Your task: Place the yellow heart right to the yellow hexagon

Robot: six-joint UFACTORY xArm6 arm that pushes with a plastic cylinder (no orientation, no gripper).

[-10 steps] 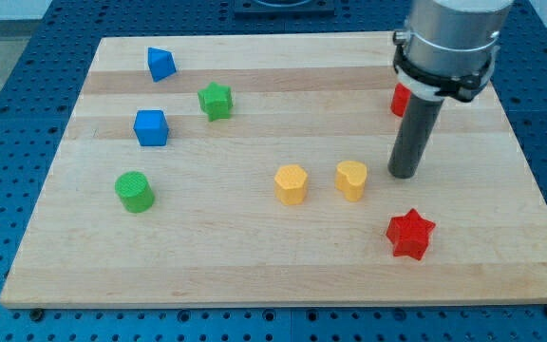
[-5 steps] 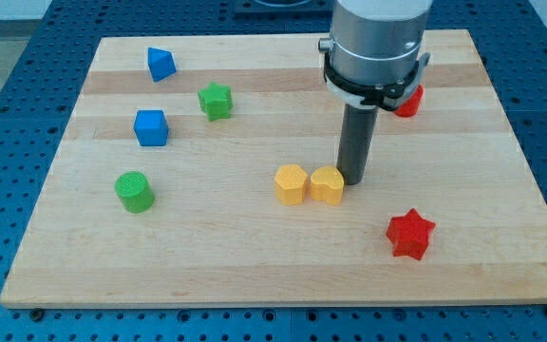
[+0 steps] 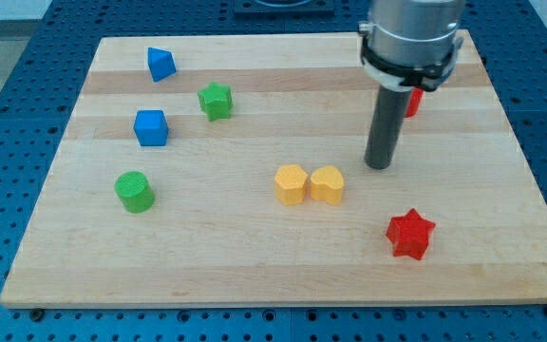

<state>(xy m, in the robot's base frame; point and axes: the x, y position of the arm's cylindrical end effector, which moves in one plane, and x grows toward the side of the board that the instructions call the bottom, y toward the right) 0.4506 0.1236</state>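
The yellow hexagon [image 3: 291,183] lies near the board's middle. The yellow heart [image 3: 328,183] sits right against its right side, touching it. My tip [image 3: 379,165] rests on the board to the upper right of the heart, apart from it by a small gap. The rod rises from the tip to the arm's grey body at the view's top.
A red star [image 3: 410,234] lies below and right of my tip. A red block [image 3: 411,102] is partly hidden behind the rod. A green star [image 3: 216,100], blue cube [image 3: 150,127], blue block [image 3: 160,64] and green cylinder [image 3: 135,191] lie on the left half of the wooden board [image 3: 254,275].
My tip pushed the yellow heart left until it touched the hexagon, then drew back to the right and slightly up, leaving the heart in place.
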